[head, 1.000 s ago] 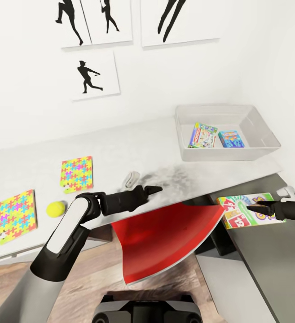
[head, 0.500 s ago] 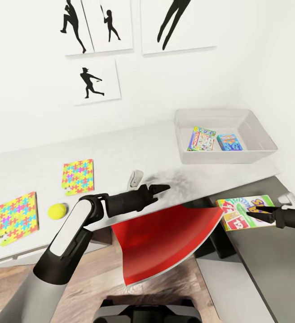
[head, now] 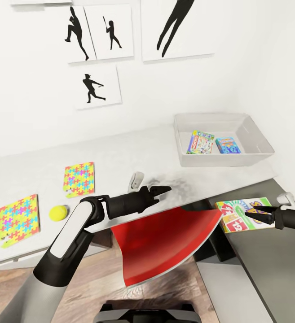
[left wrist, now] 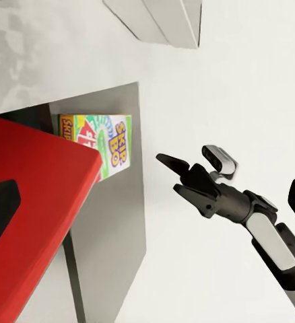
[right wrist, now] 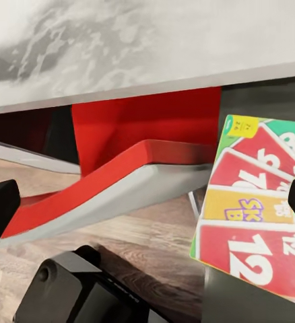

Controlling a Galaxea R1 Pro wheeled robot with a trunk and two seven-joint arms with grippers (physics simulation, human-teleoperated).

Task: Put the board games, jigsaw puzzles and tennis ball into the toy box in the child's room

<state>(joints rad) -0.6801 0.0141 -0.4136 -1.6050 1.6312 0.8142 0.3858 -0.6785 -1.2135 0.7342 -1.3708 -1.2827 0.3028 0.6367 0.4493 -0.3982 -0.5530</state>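
The light-grey toy box [head: 255,134] stands at the right end of the pale table [head: 120,152], with the MONOPOLY game [head: 200,142] and the blue game [head: 228,145] lying inside. Flat on the lower dark-grey cabinet top [head: 264,264] lies the SKIP-BO game [head: 237,215]. My right gripper [head: 250,217] hovers open at its right edge, and the box [right wrist: 255,222] lies below its fingers. Over the table's front edge, my left gripper [head: 165,190] is open and holds nothing. Two jigsaw puzzles [head: 79,178] [head: 19,219] and the tennis ball [head: 57,213] rest on the table's left part.
A red chair seat [head: 165,242] juts out from under the table between my arms. A small grey-white wrist camera sits on the left arm by the gripper. Baseball silhouette pictures [head: 91,85] hang on the white wall. Wood floor [head: 93,278] lies below.
The whole picture has slid down a little as the head camera moved. My left gripper has reached slightly farther right. The SKIP-BO box stays on the cabinet top, with the right gripper above it.
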